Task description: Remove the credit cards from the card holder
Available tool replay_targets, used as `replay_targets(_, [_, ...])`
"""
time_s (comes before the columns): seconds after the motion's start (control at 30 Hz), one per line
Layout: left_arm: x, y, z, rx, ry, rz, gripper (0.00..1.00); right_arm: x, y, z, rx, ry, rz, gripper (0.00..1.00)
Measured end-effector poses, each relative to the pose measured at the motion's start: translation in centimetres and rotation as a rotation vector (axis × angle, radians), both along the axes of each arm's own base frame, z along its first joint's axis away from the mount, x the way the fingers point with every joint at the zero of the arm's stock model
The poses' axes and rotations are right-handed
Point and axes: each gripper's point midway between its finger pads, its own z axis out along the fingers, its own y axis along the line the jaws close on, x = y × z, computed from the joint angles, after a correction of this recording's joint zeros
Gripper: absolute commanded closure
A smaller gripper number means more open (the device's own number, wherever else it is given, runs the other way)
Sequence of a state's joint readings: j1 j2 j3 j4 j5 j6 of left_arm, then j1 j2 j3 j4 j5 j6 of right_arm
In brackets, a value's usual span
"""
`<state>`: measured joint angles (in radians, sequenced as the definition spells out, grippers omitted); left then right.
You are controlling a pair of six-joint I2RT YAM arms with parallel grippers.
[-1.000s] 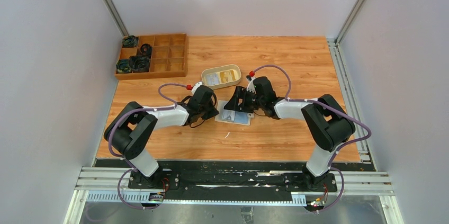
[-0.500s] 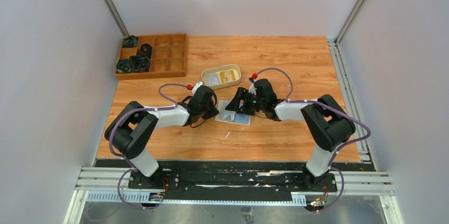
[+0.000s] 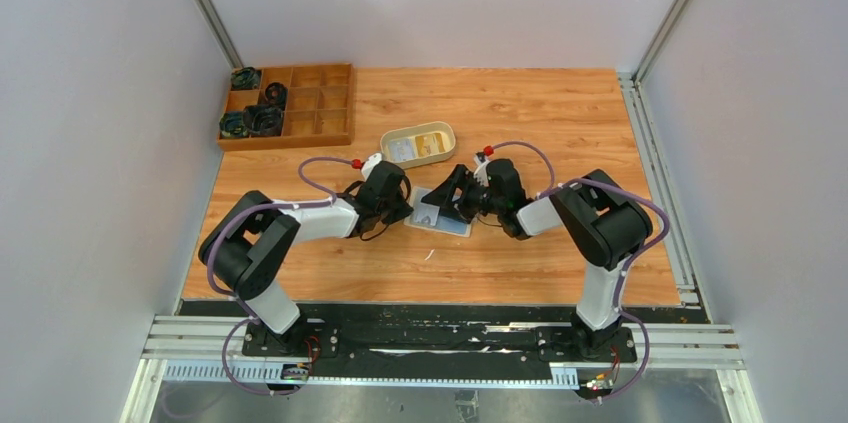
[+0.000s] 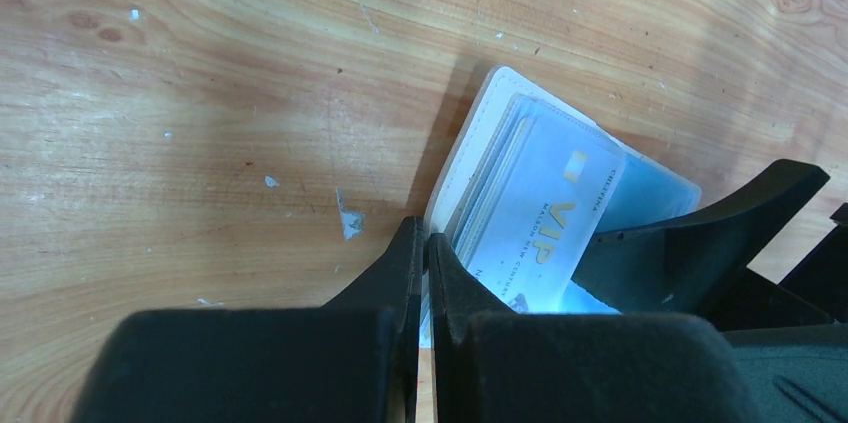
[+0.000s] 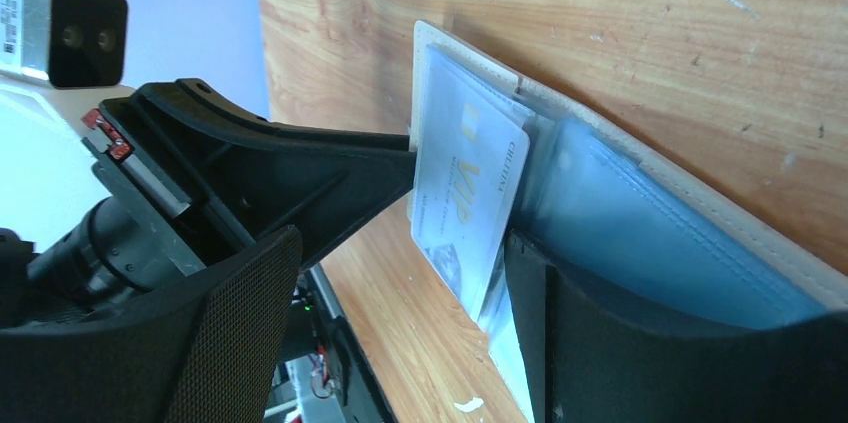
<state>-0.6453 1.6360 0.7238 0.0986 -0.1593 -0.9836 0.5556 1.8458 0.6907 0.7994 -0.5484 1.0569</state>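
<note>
On wood [image 3: 560,113], beige card holder [image 4: 465,153] — glossy card [image 4: 545,213], left pincer [image 4: 425,243] together, right pincer [image 5: 400,258] apart.

I had both arms bent low and reaching in toward each other, elbows pointing out. My left gripper [image 4: 425,243] was pinched tight shut. My right gripper [image 3: 441,201] had its fingers spread wide (its tips very near the left one's).

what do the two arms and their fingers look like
Left arm and right arm match: white link shells, bulky black joints, black bases. A purple cable loops along each, with a red cap near the wrist. Fingers are matte black and wedge-shaped, with finely textured pads.
</note>
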Motion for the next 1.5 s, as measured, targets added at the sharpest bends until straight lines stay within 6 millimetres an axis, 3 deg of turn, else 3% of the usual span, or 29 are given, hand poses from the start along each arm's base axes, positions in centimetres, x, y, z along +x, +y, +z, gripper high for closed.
replay_targets(0.37, [0.8,0.5,0.0,0.030,-0.021,0.030,1.00,0.6,0.5,0.5,0.135,0.011,-0.035,0.25])
replay_targets(0.9, [1.4,1.1,0.0,0.063,-0.039,0.063,1.00,1.5,1.2,0.4,0.135,0.044,-0.041,0.28])
replay_targets(1.5, [1.6,1.5,0.0,0.086,-0.049,0.083,1.00,1.6,1.6,2.4,0.236,-0.037,-0.027,0.32])
